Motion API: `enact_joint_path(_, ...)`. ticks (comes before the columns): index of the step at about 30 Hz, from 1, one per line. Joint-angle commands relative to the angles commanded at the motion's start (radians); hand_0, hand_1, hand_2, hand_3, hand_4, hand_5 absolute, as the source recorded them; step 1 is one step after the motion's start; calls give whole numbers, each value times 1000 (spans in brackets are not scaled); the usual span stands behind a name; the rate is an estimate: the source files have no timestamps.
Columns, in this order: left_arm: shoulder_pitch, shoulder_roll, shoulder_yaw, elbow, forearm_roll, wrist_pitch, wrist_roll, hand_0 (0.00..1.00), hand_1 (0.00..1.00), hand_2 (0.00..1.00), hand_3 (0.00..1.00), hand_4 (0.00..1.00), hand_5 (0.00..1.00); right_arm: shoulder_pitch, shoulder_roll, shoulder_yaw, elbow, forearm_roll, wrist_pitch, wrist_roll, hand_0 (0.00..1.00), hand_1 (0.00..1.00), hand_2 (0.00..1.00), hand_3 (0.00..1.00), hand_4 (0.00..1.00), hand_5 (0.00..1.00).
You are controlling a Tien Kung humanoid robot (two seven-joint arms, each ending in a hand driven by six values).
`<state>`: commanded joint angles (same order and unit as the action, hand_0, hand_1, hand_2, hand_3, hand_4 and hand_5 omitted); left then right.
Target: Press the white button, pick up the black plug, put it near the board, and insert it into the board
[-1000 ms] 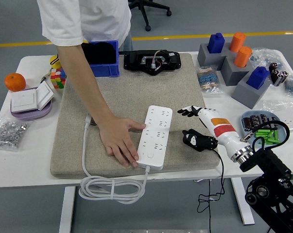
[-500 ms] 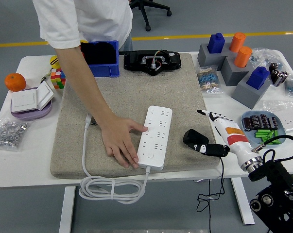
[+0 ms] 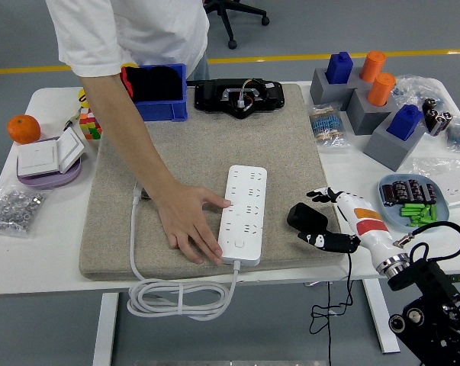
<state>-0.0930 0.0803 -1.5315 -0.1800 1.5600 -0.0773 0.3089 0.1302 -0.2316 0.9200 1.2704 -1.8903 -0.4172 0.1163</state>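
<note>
A white power strip [image 3: 245, 206] lies on the grey felt mat [image 3: 207, 149]. A person's hand [image 3: 185, 223] rests flat against the strip's left side, fingertips near its front end. The black plug [image 3: 304, 216] lies on the mat to the right of the strip, its black cord hanging over the table's front edge. My right hand [image 3: 321, 219] sits just right of the plug. Its black fingers [image 3: 320, 195] are spread above and below the plug without closing on it. The left arm is out of sight.
A coiled white cable [image 3: 176, 296] hangs off the front edge. Blue bin [image 3: 161, 93] and black device [image 3: 237, 95] stand at the mat's back. An orange [image 3: 23, 128], a switch on a purple plate [image 3: 46, 158] and a screw bag [image 3: 16, 207] sit left. Grey blocks [image 3: 363, 103] and a parts tray [image 3: 413, 200] sit right.
My right hand pulled back from over the plug toward the lower right, then came back to its right side. The strip shifted slightly. The person's hand stays on the strip.
</note>
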Motion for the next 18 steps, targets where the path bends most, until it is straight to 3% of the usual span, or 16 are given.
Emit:
enact_joint_path(4,3,-3,-1,0,-1,0,0,709,695,668,715,715,300,11,8,-13,-25,4,-4,6,668,655,639,699,990,215)
enact_joint_path(5,4,-3,-2,0,0,0,1,709,695,668,716,715,300,14,10,-16,-30,6,-6,9,648,636,622,650,917,158)
enact_joint_path(11,7,-5,-2,0,-2,0,0,709,695,668,716,715,300,22,18,-21,-47,13,-24,29,648,636,622,650,917,158)
enact_joint_path(12,7,-5,-2,0,-2,1,-1,709,694,669,715,715,299,24,19,-22,-48,14,-29,34,558,560,536,609,817,74)
enact_joint_path(17,5,-6,0,0,-6,1,-2,709,694,669,715,715,299,32,21,-22,-59,13,-34,40,558,560,536,609,817,74)
enact_joint_path(18,5,-7,-3,0,-3,1,-1,709,695,669,716,715,300,34,22,-21,-60,12,-34,41,491,492,491,586,768,36)
